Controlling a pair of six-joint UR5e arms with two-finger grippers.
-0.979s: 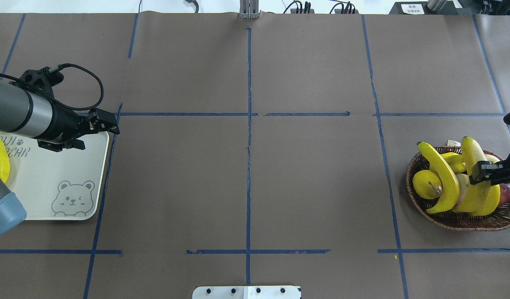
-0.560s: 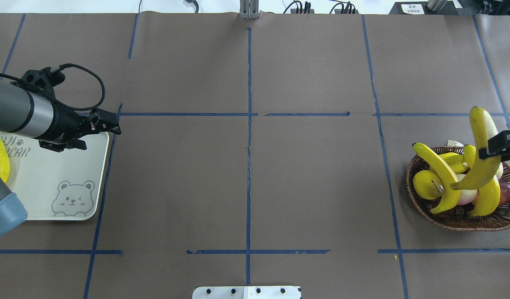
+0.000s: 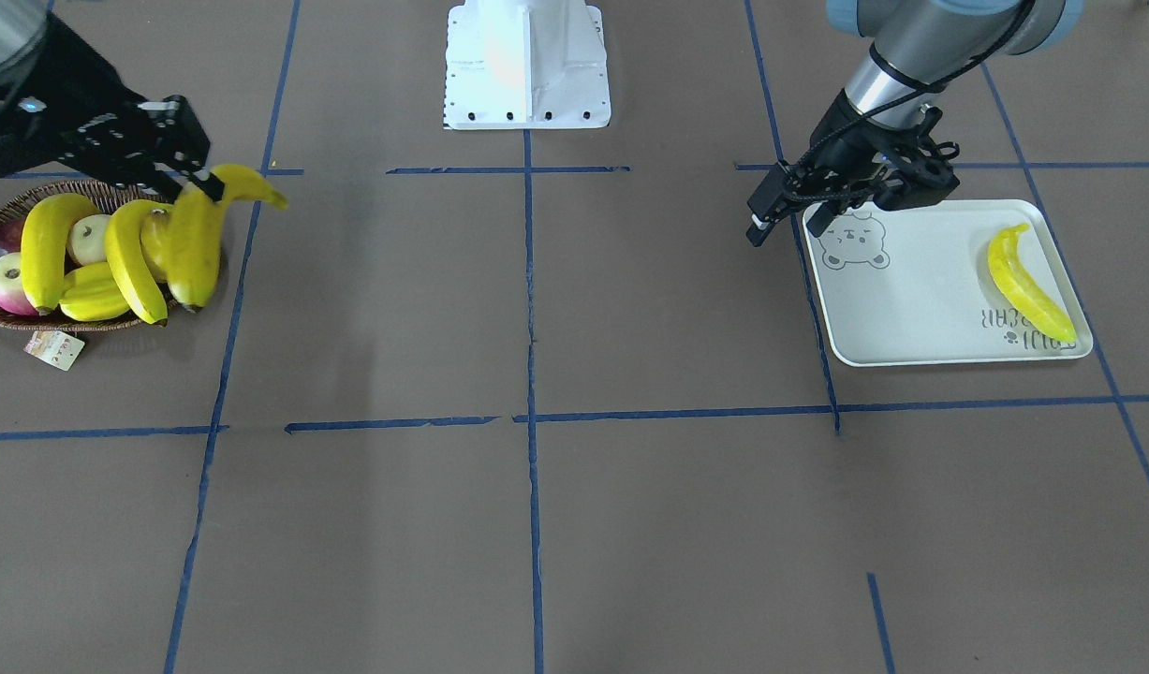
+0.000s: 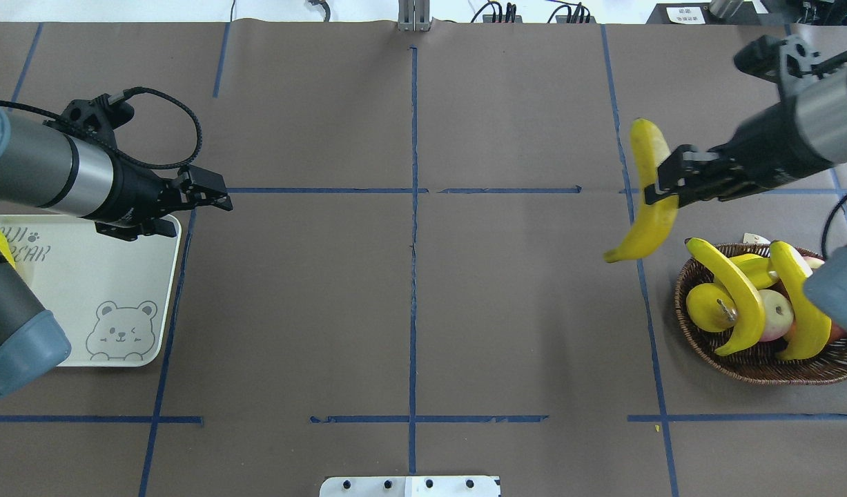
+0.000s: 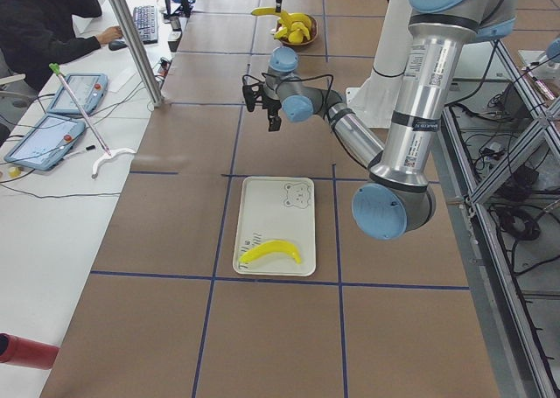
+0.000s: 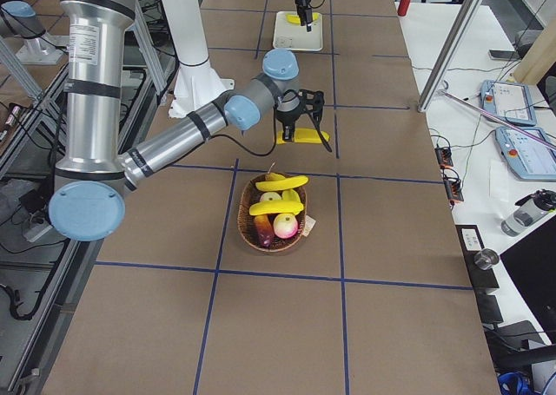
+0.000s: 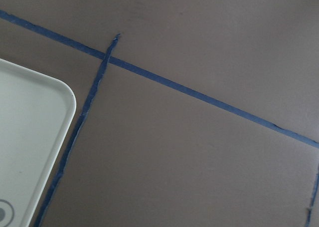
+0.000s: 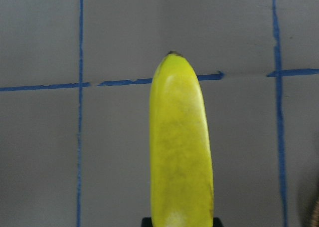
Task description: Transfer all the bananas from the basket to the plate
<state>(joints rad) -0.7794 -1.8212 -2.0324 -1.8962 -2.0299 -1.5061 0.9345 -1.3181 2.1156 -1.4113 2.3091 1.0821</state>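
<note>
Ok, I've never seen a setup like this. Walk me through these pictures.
Two robot arms share a taped brown table. Four fixed cameras watch it from above, from the front and from each end; two more ride the wrists. The right gripper is shut on a banana, held in the air beside the wicker basket, where more bananas lie with other fruit. The left gripper hangs open and empty at a corner of the white bear plate, which holds one banana.

**Open table (image 4: 409, 290) between basket (image 4: 761, 369) and plate (image 4: 92, 304)**
Left gripper (image 4: 197, 212) hangs over the plate's inner edge, a lying banana (image 3: 1028, 281) fills its outer end; the right gripper (image 4: 661, 188) carries a held banana (image 4: 647, 231) near the basket.
</note>
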